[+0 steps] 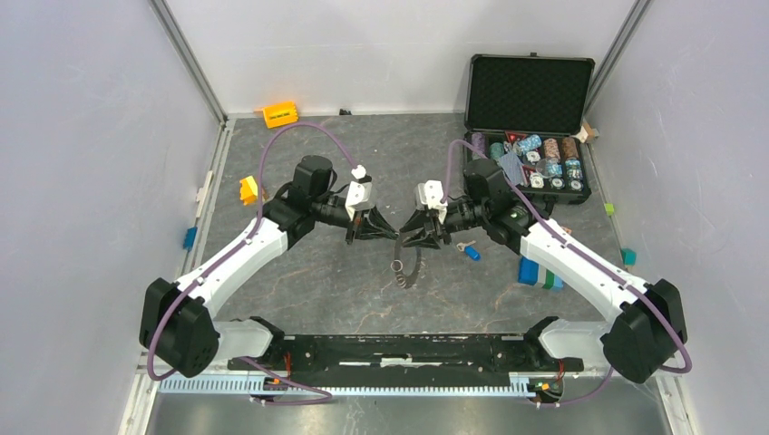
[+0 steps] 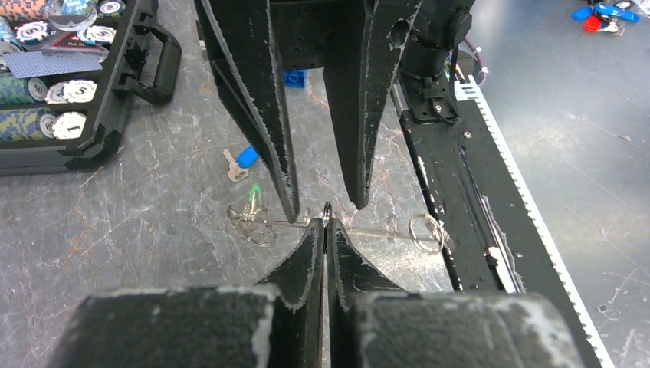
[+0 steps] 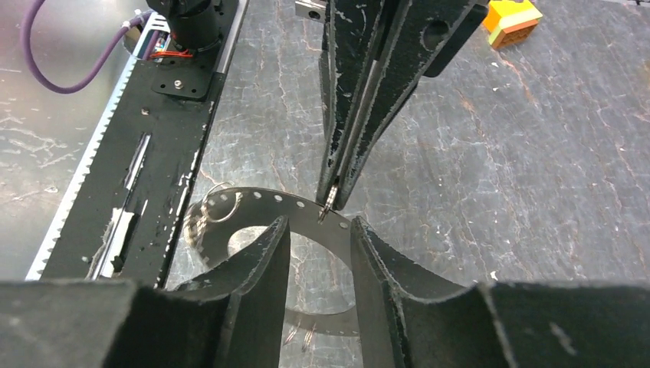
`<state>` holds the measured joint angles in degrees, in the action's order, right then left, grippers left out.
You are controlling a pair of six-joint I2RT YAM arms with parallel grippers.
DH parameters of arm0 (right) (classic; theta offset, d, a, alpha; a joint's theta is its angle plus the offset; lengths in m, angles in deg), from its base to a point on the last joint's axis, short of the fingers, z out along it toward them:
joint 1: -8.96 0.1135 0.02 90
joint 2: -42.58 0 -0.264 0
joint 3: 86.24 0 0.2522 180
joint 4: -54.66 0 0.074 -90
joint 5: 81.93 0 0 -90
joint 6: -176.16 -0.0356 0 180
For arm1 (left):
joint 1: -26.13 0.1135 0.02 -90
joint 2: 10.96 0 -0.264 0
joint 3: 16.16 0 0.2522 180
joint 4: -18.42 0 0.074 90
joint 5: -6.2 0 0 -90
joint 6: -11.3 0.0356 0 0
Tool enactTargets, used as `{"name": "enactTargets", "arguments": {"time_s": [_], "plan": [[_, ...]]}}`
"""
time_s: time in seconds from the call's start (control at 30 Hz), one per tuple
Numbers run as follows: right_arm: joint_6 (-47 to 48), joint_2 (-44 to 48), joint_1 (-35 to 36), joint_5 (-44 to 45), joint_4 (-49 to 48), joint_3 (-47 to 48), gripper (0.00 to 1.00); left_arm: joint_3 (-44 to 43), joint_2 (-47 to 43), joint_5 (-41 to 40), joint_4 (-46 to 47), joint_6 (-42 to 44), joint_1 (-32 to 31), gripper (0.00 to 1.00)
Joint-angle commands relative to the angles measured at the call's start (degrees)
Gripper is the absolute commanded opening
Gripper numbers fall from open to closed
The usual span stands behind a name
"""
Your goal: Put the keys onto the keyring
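The keyring point(image 1: 405, 269), a dark-grey band with small holes along its rim point(image 3: 253, 201), hangs above the table between both grippers. My left gripper point(image 1: 390, 232) point(image 2: 326, 218) is shut on a small split ring at the keyring's rim. My right gripper point(image 1: 405, 239) point(image 3: 318, 230) faces it, jaws apart, its tips just short of the band, one on each side of the held split ring. In the left wrist view the keyring is a thin edge-on line, with more split rings point(image 2: 425, 230) hanging from it. A green glint point(image 2: 255, 196) shows by its left end. The blue key point(image 1: 472, 254) point(image 2: 245, 158) lies on the table.
An open black case point(image 1: 530, 109) of poker chips stands at the back right. Yellow-orange blocks point(image 1: 280, 114) point(image 1: 248, 189) lie at the back left. Blue and green blocks point(image 1: 540, 272) sit beside the right arm. The black base rail point(image 1: 399, 349) runs along the near edge.
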<state>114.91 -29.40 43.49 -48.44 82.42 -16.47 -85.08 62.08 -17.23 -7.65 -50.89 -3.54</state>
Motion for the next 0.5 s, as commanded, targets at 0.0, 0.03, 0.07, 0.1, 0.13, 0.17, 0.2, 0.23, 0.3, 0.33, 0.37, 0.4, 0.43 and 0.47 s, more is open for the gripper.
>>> {"name": "enactTargets", "arguments": {"time_s": [0.0,0.03,0.07,0.1,0.13,0.17,0.2,0.23,0.3,0.33,0.37,0.4,0.43,0.47], "plan": [[-0.3,-0.3,0.6,-1.1,-1.3,1.9,0.38,0.1,-1.6,1.0,4.1,-1.7,-0.2,0.02],[-0.3,-0.3,0.6,-1.1,-1.4,1.8,0.36,0.2,-1.7,0.8,4.1,-1.7,-0.2,0.02],[-0.4,-0.4,0.6,-0.8,-1.5,1.8,0.34,0.2,-1.7,0.7,4.1,-1.7,-0.2,0.02],[-0.7,-0.4,0.7,-0.7,-1.7,1.7,0.33,0.3,-1.7,0.6,4.1,-1.6,-0.2,0.02],[-0.9,-0.5,0.7,-0.6,-1.9,1.6,0.32,0.3,-1.6,0.5,4.1,-1.6,-0.2,0.02],[-1.0,-0.6,0.8,-0.6,-2.1,1.5,0.31,0.3,-1.7,0.4,4.1,-1.5,-0.3,0.02],[-1.3,-0.7,0.8,-0.5,-2.4,1.4,0.30,0.4,-1.7,0.1,4.1,-1.4,-0.3,0.02],[-1.8,-0.7,0.8,-0.4,-2.8,1.2,0.29,0.5,-1.7,-0.1,4.2,-1.3,-0.2,0.02],[-2.9,-0.7,0.8,0.3,-3.8,1.1,0.28,0.7,-1.8,-0.5,4.2,-1.1,-0.2,0.02],[-3.5,-0.8,0.7,0.6,-4.3,1.0,0.28,0.8,-1.7,-0.6,4.3,-1.2,-0.2,0.02],[-4.0,-0.9,0.8,0.8,-4.6,1.0,0.27,0.9,-1.7,-0.6,4.5,-1.3,-0.2,0.02],[-4.5,-1.1,0.8,0.8,-5.1,1.0,0.27,1.1,-1.8,-0.7,4.9,-1.8,-0.2,0.02],[-5.1,-1.2,0.8,0.8,-5.7,0.9,0.26,1.3,-2.0,-0.8,5.3,-2.0,-0.3,0.02],[-5.5,-1.4,0.7,0.8,-6.0,0.8,0.25,1.4,-2.0,-0.9,5.6,-2.3,-0.2,0.02]]}}
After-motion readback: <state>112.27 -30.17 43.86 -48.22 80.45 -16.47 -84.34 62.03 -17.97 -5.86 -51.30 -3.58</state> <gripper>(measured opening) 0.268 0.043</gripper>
